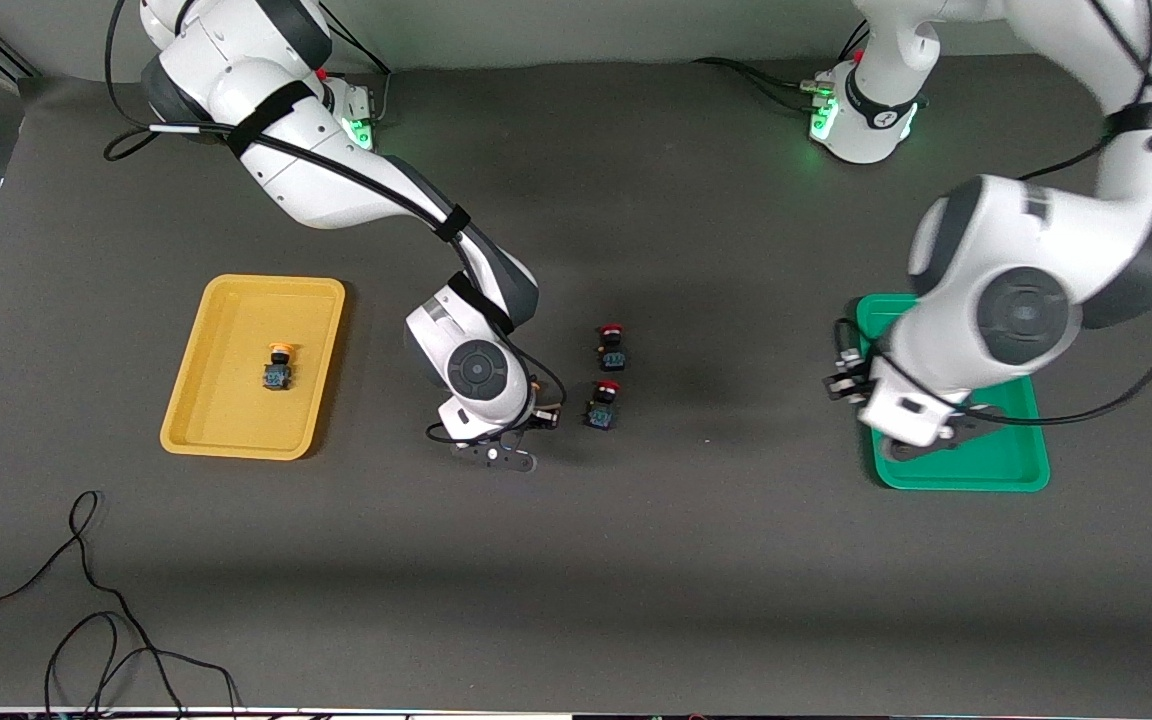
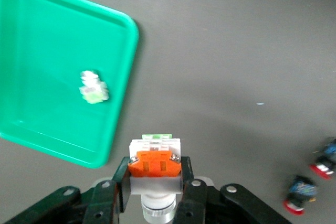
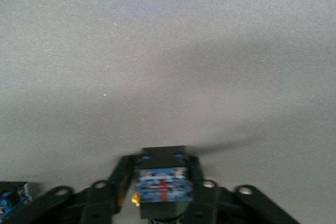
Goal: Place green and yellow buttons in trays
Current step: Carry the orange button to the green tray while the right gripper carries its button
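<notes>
Green-capped button (image 2: 155, 174), white-grey body with an orange insert, pinched between the fingers (image 2: 125, 184) of the left gripper (image 2: 155, 187); jaws narrowed to the width of the body, pressing on both sides. Held up in the air, over the table just beside the green tray (image 2: 123, 85). Second pale green button (image 2: 93, 87) lying loose inside that tray. In the front view, left gripper (image 1: 921, 440) high over the green tray (image 1: 1011, 465), at the left arm's end of the table.

Dark blue-black button (image 3: 161, 184) between the jaws of the right gripper (image 3: 161, 192), fingers (image 3: 122, 179) closing on its sides, a fleck of yellow showing at its lower edge. Right gripper (image 1: 496, 450) hanging over bare table (image 1: 576, 580) between the yellow tray (image 1: 236, 445) and two red-capped switches (image 1: 603, 402), closer to the switches.

Yellow-capped button (image 1: 279, 366) resting inside the yellow tray, near its middle, at the right arm's end of the table. Red-capped switches lying on the table near its middle, one just nearer the front camera than the other, apart from both trays.
</notes>
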Robot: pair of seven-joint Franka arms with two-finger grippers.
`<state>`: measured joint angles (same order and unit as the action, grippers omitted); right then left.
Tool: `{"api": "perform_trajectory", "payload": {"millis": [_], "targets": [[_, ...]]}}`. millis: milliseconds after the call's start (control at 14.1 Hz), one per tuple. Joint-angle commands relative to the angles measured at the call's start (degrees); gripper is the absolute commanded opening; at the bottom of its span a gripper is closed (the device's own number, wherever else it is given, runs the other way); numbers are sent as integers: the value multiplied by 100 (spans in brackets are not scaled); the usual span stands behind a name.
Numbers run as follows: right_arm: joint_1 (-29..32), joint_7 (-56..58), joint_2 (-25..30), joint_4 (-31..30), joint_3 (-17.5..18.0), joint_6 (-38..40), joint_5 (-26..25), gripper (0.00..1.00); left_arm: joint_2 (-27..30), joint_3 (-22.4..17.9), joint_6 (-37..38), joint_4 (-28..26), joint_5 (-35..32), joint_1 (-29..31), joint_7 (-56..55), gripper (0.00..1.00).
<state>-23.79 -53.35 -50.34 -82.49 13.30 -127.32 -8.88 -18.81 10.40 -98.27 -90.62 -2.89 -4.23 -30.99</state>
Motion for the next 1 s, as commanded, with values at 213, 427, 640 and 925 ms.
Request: {"api": "perform_trajectory", "payload": {"millis": [213, 427, 640, 925], "targets": [[-47, -140, 94, 5, -38, 58, -87, 0, 466, 6, 10, -588, -9, 1397, 2418, 7], [137, 147, 593, -4, -38, 600, -61, 0, 466, 6, -602, -1025, -36, 1995, 3352, 6], [470, 789, 1410, -30, -3, 1628, 175, 0, 501, 6, -2077, -2123, -185, 2225, 3626, 6], [1164, 1913, 2649, -530, -3, 2176, 615, 0, 353, -12, -4081, -3486, -238, 2251, 3627, 6]]}}
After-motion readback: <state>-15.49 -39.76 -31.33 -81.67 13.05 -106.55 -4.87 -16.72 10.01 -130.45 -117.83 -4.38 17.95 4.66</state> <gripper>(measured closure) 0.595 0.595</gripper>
